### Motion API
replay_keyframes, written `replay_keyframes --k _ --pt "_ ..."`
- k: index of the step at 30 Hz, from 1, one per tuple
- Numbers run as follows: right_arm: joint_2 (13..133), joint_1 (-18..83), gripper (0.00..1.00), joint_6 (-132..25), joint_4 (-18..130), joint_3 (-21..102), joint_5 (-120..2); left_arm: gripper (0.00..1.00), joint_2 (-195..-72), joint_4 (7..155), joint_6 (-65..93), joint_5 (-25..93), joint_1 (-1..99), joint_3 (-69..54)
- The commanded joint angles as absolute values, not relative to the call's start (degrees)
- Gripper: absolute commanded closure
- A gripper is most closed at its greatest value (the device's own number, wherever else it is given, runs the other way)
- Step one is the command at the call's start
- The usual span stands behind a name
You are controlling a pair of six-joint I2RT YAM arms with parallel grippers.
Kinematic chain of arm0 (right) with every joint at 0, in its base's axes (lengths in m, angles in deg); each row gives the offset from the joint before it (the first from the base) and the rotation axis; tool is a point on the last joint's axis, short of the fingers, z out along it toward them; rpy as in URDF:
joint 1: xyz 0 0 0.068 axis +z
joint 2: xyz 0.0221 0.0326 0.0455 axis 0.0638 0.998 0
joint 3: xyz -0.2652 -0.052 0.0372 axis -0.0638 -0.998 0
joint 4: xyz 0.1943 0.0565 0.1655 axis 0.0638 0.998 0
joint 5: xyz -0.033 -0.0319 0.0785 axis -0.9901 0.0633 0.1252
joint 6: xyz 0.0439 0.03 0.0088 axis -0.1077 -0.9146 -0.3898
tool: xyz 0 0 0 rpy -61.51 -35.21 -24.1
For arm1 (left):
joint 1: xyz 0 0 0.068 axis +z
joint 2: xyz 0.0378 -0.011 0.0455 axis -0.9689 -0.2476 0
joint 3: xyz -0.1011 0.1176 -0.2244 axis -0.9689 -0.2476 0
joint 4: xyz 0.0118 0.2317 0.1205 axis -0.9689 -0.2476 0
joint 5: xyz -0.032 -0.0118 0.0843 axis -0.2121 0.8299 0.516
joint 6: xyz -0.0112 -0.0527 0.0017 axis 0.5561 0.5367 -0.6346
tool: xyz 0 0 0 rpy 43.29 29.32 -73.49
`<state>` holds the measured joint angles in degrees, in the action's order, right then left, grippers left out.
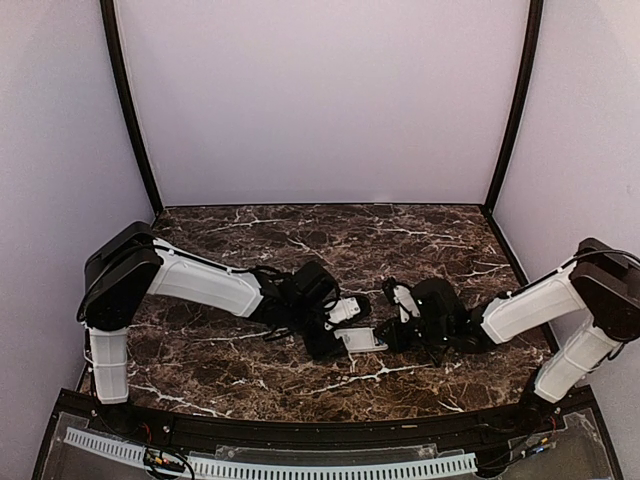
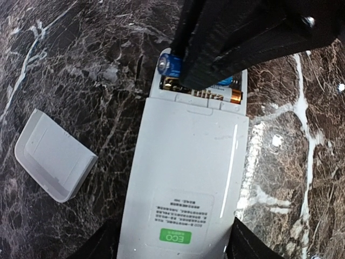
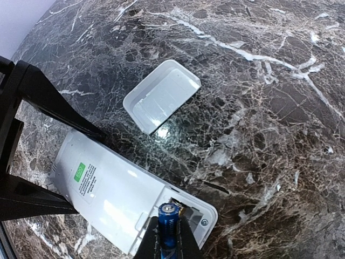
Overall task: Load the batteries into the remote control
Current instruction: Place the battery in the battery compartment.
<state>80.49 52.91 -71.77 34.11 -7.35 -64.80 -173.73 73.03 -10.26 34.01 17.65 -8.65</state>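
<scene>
Left wrist view: the white rectangular plastic remote control (image 2: pixel 188 162) lay back-up on the dark marble-patterned tabletop (image 2: pixel 81 54). It ran from bottom centre to upper centre of frame, with a green label near the bottom edge. Its battery bay, at the upper end, was uncovered. The small loose white plastic cover (image 2: pixel 54 162) lay hollow side up at centre left, apart from the remote, presumably set aside to keep the bay reachable.

Left gripper (image 2: pixel 175 240): the fingers straddled the remote's label end, one at each bottom corner of frame. Likely role was bracing the remote against the push of insertion. Could not tell whether the jaws pinched it or merely flanked it.

Right gripper (image 3: pixel 168 243): closed on a slim blue cylindrical battery with silvery ends (image 3: pixel 168 216), at bottom centre of the right wrist view. The battery was tilted over the bay's corner and not seated, angled, I judge, so one end enters first against the contact.

A second cell with dark and silvery label and brassy end (image 2: pixel 226 94) lay flat in the bay.

Judgement: second load in progress; cover refit not yet done.
</scene>
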Motion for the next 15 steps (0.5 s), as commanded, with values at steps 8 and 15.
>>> replay_keyframes --k 8,15 --pt "78.9 55.1 1.0 -75.9 36.0 -11.4 -68.5 0.7 -176.7 66.9 -8.3 35.4 17.4 -11.7" --pt "78.9 55.6 1.0 -77.4 41.3 -10.5 -70.7 0.84 -176.8 66.7 -7.5 35.4 17.3 -12.1"
